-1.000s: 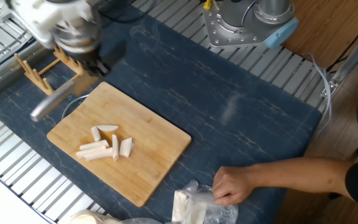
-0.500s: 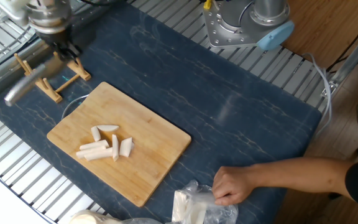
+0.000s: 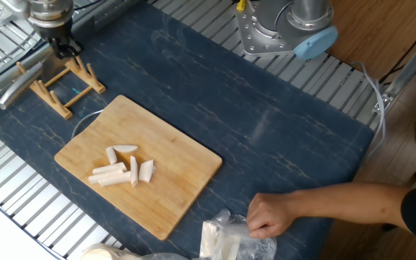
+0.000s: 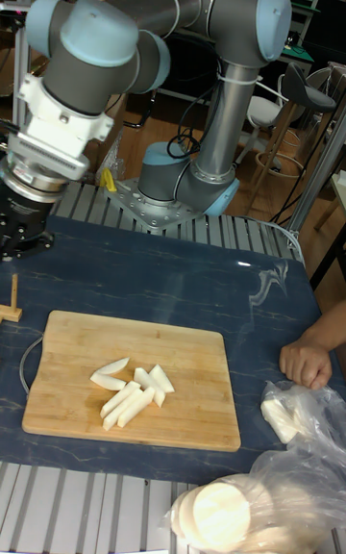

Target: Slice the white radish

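The white radish [image 3: 123,167] lies cut into sticks and wedges in a loose cluster on the left half of a wooden cutting board [image 3: 186,162], which sits on the dark blue counter [image 3: 280,123] in the lower left of the fixed view. In the upper left corner of that view the pincer [image 3: 65,49] hangs above a small wooden rack [image 3: 60,83], with a grey metal handle [image 3: 16,88] slanting down to the left beside it; whether its fingers are apart or clamped on that handle cannot be made out. The tall fixed view shows the arm [image 4: 173,11] arching over from its base at the back of the counter, but the pincer runs off the left edge there, and only a sliver of the rack appears. That view also shows a round cream-white disc [image 4: 222,514] inside a clear plastic bag [image 4: 288,477] at the lower right, which the fixed view mostly cuts off at its bottom edge. A person's hand [image 3: 269,215] rests on the counter at the lower right, touching the bag, well apart from the board.
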`<control>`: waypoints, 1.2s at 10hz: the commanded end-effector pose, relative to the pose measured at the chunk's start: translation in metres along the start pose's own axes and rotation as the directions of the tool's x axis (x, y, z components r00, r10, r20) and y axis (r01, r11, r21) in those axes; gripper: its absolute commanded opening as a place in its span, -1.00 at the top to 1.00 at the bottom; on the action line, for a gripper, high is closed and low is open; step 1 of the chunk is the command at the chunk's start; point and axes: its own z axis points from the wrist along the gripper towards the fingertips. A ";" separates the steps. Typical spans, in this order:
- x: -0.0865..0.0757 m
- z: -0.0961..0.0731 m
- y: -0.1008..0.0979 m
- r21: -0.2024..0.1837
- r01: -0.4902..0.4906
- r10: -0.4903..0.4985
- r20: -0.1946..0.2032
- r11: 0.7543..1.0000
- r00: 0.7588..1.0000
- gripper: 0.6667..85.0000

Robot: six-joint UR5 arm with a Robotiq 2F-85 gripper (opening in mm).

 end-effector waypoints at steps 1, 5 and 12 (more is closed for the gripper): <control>0.002 0.012 0.006 -0.059 -0.037 0.037 0.008 0.998 0.999 0.99; -0.001 -0.008 0.014 -0.024 -0.050 0.048 -0.044 0.998 0.998 0.99; -0.010 -0.010 0.018 -0.022 -0.072 0.072 -0.040 0.997 0.997 0.99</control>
